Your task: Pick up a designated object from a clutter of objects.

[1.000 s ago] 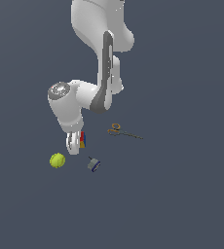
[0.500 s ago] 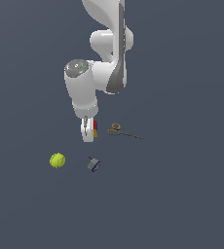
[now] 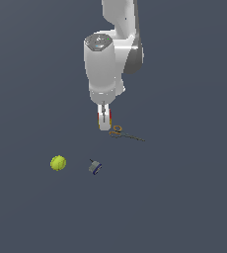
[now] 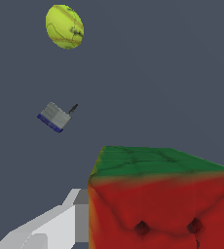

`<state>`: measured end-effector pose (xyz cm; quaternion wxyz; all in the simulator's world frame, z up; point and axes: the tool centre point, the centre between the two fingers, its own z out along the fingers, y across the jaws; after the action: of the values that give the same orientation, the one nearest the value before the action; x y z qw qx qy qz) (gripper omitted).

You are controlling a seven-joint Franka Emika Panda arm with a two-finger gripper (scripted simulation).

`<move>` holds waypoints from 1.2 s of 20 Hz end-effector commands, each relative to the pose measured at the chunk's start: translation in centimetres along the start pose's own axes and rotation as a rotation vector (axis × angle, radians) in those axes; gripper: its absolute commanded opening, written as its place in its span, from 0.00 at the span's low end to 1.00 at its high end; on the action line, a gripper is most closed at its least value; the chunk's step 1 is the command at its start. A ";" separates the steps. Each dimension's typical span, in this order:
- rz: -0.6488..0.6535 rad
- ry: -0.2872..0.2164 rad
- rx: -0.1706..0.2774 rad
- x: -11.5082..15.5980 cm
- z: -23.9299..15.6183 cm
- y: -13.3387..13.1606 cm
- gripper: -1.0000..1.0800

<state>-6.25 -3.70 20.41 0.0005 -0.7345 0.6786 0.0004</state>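
Mostly hidden behind the white gripper (image 3: 104, 121) fingers in the exterior view: the multicoloured puzzle cube (image 3: 109, 117), only red and yellow slivers showing at frame centre. Cut off by the right and bottom edges in the wrist view. Too small to make out: blades of the thin orange-handled scissors (image 3: 126, 134), details of the small grey-blue gadget (image 3: 95, 167). Arm's upper links cropped at top.

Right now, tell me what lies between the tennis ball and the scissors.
In the exterior view, only the small grey-blue gadget lies roughly between the tennis ball and the scissors, a little below the direct line; the rest is bare floor.
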 end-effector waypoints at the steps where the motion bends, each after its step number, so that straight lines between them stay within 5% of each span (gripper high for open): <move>1: 0.001 0.003 0.002 -1.6 -1.7 0.4 0.00; 24: -0.001 0.004 0.001 -19.4 -18.5 4.5 0.00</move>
<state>-11.97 14.20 37.91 -0.0010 -0.7350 0.6780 -0.0017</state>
